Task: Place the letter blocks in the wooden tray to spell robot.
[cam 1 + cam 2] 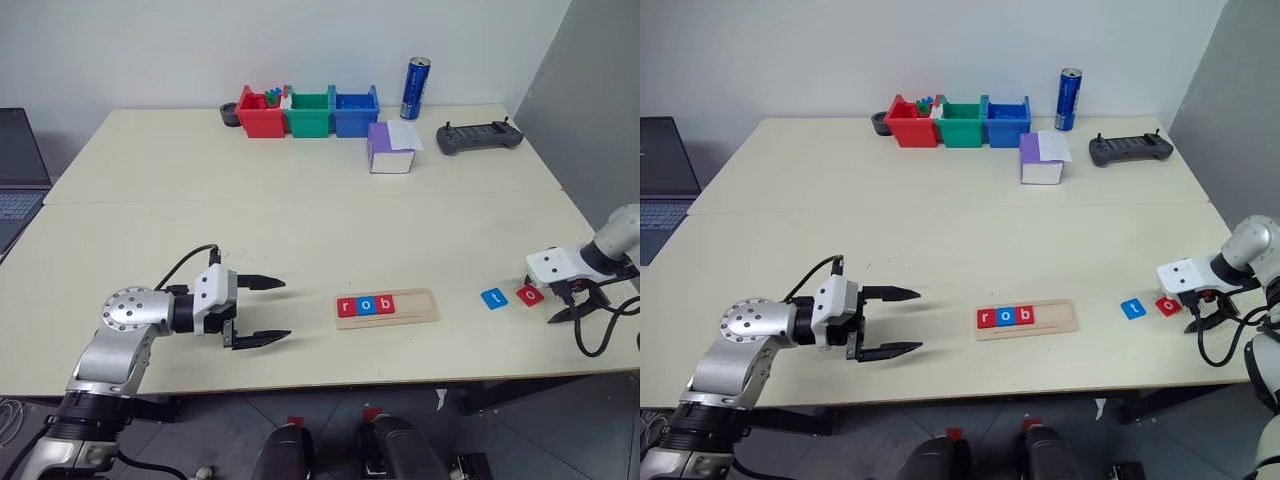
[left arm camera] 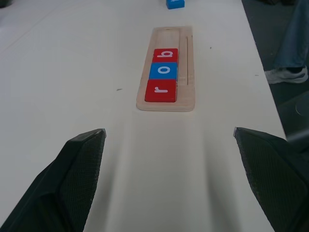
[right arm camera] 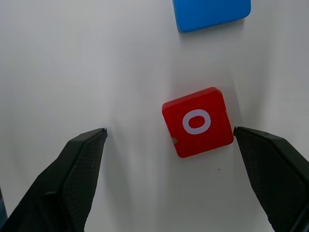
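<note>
Three down with r, o, b in the wooden tray (image 1: 420, 309), red o (image 3: 197, 122) and blue t (image 1: 494, 298) left, both grippers spread wide and empty.

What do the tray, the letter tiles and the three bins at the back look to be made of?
Wooden tray: pale unfinished-looking wood, matte, with a faintly darker edge and a routed groove.
Letter blocks, such as the red o: probably painted wood or plastic; smooth coat, a small chip at one corner.
Bins: likely moulded plastic, with uniform saturated colour and thin walls.
</note>
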Controlling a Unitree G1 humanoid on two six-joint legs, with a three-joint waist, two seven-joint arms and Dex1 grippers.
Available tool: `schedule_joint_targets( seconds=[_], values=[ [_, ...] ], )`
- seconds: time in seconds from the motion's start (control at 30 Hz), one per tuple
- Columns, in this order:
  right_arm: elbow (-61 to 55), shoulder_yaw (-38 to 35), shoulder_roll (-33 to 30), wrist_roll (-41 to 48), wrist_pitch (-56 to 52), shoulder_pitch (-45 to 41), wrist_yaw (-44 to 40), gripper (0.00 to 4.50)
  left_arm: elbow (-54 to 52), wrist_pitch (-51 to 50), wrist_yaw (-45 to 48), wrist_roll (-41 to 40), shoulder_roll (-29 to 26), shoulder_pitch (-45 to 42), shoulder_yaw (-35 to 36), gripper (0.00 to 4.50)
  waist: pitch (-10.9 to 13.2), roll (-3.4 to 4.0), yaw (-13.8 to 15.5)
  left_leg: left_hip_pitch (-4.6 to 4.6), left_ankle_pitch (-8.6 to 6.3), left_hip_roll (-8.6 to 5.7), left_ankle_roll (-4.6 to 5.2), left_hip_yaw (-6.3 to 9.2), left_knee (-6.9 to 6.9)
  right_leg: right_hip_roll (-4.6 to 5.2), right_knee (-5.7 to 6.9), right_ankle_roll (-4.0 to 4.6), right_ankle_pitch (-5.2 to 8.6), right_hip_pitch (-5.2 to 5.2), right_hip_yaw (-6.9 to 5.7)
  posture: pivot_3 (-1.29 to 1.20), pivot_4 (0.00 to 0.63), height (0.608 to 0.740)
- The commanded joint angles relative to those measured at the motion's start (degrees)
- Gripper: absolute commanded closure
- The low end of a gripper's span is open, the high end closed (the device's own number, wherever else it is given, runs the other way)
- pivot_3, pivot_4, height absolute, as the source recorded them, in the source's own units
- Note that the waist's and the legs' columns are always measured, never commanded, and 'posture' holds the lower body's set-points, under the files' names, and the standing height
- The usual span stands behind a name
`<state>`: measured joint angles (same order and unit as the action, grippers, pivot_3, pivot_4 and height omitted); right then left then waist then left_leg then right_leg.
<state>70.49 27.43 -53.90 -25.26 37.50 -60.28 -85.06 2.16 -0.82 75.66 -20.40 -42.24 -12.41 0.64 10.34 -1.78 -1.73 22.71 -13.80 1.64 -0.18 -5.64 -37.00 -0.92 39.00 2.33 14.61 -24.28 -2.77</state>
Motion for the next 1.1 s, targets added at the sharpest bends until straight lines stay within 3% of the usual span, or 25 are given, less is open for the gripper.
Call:
schedule_joint_targets(
  seconds=[0.03,0.17,0.47,0.6,0.73,0.83,0.9,1.1],
  values=[
    [1.40,-0.30,-0.09,-0.89,1.30,-0.72,0.62,0.04,-1.94,0.19,-0.11,-1.41,-1.09,-0.03,1.85,0.00,0.00,0.00,0.04,0.00,0.00,0.00,0.00,0.00,0.00,0.00,0.00,0.00,0.00,0.00,0.00,0.00,0.150,0.740],
    [1.61,-0.47,0.26,-1.46,1.91,-0.67,1.41,0.04,-1.82,0.16,-0.10,-1.30,-1.02,-0.40,1.68,0.00,0.00,0.00,0.02,-0.04,0.00,0.00,0.00,0.00,-0.02,0.00,0.00,0.00,0.00,0.06,0.00,0.00,0.150,0.740],
    [1.91,-0.23,0.33,-2.68,0.35,-0.71,2.73,2.99,-1.23,0.24,0.20,-1.24,-1.17,-1.18,1.71,0.00,-0.02,-0.03,0.05,-0.13,0.00,0.00,0.00,0.00,-0.03,0.00,0.00,0.00,0.00,0.16,0.01,0.00,0.150,0.740],
    [0.38,-1.92,0.35,-0.67,-2.86,-2.80,-0.85,3.05,-0.51,0.34,0.37,-1.08,-1.12,-1.94,1.61,0.00,-0.01,-0.02,0.04,-0.14,0.00,0.00,0.01,-0.01,-0.05,0.01,0.00,0.01,-0.01,0.17,0.01,0.00,0.150,0.740],
    [-5.03,-4.26,1.04,7.79,-9.34,-4.98,-7.18,3.05,-0.30,0.28,0.29,-0.93,-0.72,-2.49,1.20,0.00,0.00,0.00,-0.11,-0.14,0.00,0.01,0.00,-0.03,-0.01,0.00,0.03,0.01,-0.01,0.13,0.03,0.00,0.150,0.740],
    [-22.22,-1.29,-1.55,25.00,-19.91,-1.78,-7.44,3.05,-0.27,0.22,0.29,-0.90,-0.32,-2.87,0.74,0.00,0.01,0.02,-0.07,-0.15,0.00,0.02,0.00,-0.03,0.00,-0.01,0.05,0.01,-0.01,0.12,0.03,0.00,0.150,0.740],
    [-32.75,-1.66,-2.36,31.76,-27.08,0.32,-7.44,3.05,-0.15,0.22,0.47,-0.86,-0.12,-3.06,0.34,0.00,0.01,0.02,0.03,-0.14,0.00,0.03,0.00,-0.01,0.00,0.00,0.05,0.01,-0.01,0.12,0.03,0.00,0.150,0.740],
    [-57.85,-5.55,1.50,36.33,-45.07,7.63,-2.43,3.05,-0.22,0.41,0.81,-0.29,0.65,-3.39,-1.32,0.00,0.00,0.01,0.31,-0.08,-0.02,0.02,0.02,0.02,-0.04,0.02,0.02,0.00,-0.01,0.12,0.00,0.00,0.150,0.740]
  ],
)
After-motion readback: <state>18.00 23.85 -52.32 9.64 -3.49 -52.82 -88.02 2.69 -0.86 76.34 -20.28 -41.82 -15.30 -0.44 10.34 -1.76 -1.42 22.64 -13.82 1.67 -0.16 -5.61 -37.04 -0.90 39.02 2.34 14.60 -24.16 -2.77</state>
